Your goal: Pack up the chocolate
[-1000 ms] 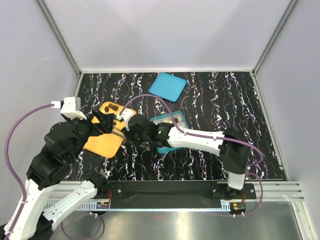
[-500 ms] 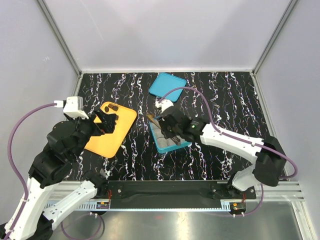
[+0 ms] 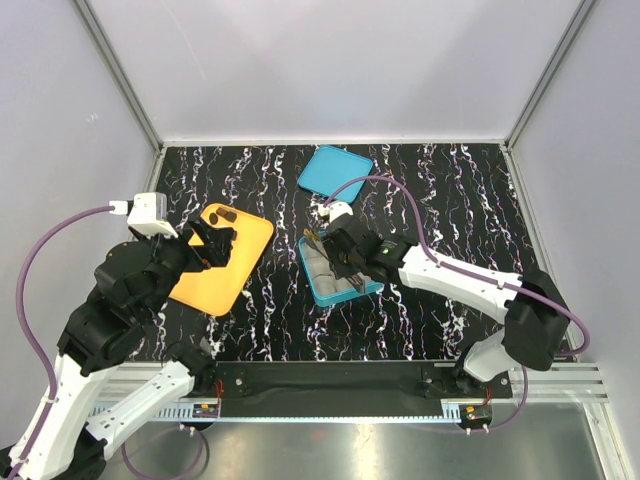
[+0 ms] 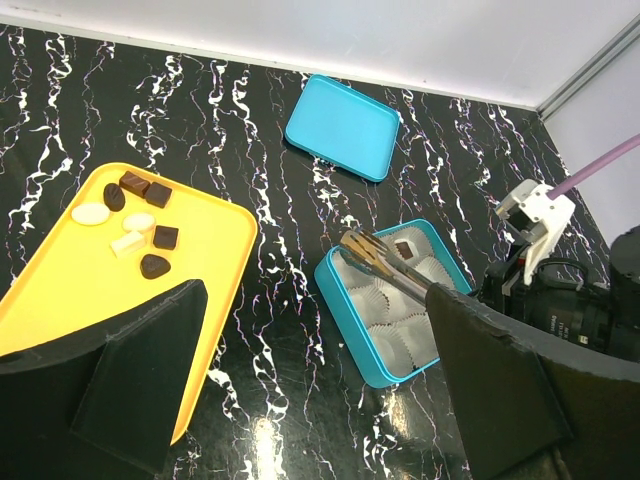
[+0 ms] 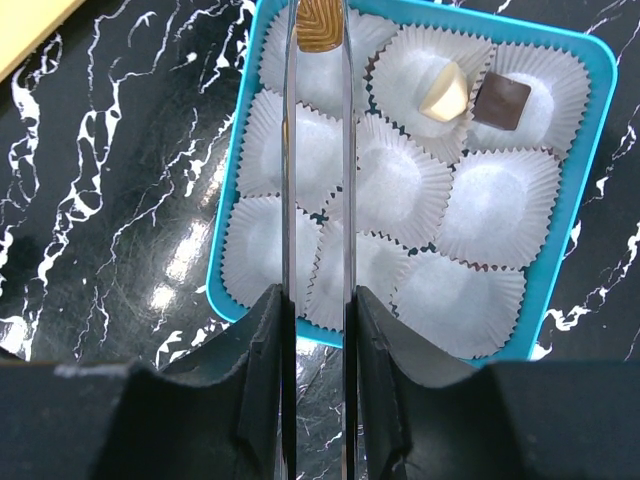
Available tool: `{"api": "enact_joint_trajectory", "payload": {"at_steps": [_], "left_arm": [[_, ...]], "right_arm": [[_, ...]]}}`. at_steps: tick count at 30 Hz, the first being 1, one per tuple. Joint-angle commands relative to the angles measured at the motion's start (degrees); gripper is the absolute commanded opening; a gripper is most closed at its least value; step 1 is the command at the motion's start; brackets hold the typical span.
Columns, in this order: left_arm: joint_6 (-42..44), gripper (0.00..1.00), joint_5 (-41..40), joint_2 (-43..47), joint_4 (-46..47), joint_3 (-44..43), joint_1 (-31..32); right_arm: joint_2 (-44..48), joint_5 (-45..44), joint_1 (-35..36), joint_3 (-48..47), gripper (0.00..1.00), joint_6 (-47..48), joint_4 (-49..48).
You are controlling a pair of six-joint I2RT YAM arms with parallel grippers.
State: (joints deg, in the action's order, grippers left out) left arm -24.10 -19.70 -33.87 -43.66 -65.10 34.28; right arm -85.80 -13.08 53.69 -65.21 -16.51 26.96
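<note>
In the overhead view, the left tool [image 3: 213,245] hovers at the left of the frame with its fingers spread wide over a yellow tray [image 3: 215,285], where some chocolate [image 3: 225,214] lies at the far end. Near the middle of the black marbled tabletop [image 3: 450,210] the right tool [image 3: 345,255] reaches over an open teal box [image 3: 335,297], and the box's lid [image 3: 335,172] lies apart from it toward the top of the frame. In the left wrist view, several dark and pale pieces are clustered at the upper left end of the tray, while a pair of tongs [image 4: 385,265] slants across the box, which is lined with white paper cups [image 4: 390,305]. In the right wrist view, the right tool is pressed in on the two arms of the tongs, which run up the frame to the box's upper left cup. Their tips there are tan and ridged. A pale piece [image 5: 445,92] and a dark square piece [image 5: 502,97] each sit in a cup along the top row, to the right.
</note>
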Motion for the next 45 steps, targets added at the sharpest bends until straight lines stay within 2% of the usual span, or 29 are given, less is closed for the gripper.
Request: {"api": "enact_joint_trajectory", "payload": {"at_steps": [1, 9, 19, 27, 33, 35, 38, 39, 40, 45], "left_arm": [[-0.25, 0.99, 0.54, 0.38, 1.74, -0.47, 0.08], [0.01, 0.99, 0.72, 0.03, 2.0, -0.47, 0.08], [0.54, 0.99, 0.63, -0.59, 2.7, 0.59, 0.17], [1.51, 0.99, 1.69, -3.56, 4.9, 4.19, 0.08], [2.64, 0.99, 0.8, -7.53, 5.07, 3.32, -0.79], [3.26, 0.99, 4.39, -8.05, 6.91, 3.31, -3.86], [3.18, 0.99, 15.36, -10.42, 7.18, 2.17, -11.93], [2.83, 0.99, 18.7, -10.95, 7.18, 1.91, -16.66], [2.39, 0.99, 23.7, -11.48, 7.27, 1.82, -18.18], [1.25, 0.99, 23.75, -12.89, 7.01, 1.29, -19.08]], "right_arm": [[-0.33, -2.21, -0.61, -0.71, 0.37, -1.5, -0.68], [-0.6, -2.65, -0.61, -0.97, 0.44, -2.12, 0.28], [0.28, -4.23, -0.61, -2.11, 0.47, -1.77, 2.04], [-1.38, -4.76, -0.61, -8.26, 0.48, 0.34, 2.66], [-7.09, -0.28, -0.61, -15.82, 0.48, 1.74, 1.79], [-9.11, 2.52, -0.43, -17.57, 0.48, 2.71, 0.29], [-12.02, 5.78, 0.09, -19.78, 0.49, 3.85, -2.43], [-12.81, 6.22, 0.36, -20.22, 0.49, 4.29, -4.18], [-14.38, 6.83, 1.14, -21.09, 0.49, 4.64, -4.89], [-20.62, 8.51, 3.79, -25.13, 0.49, 7.54, -7.97]]}}
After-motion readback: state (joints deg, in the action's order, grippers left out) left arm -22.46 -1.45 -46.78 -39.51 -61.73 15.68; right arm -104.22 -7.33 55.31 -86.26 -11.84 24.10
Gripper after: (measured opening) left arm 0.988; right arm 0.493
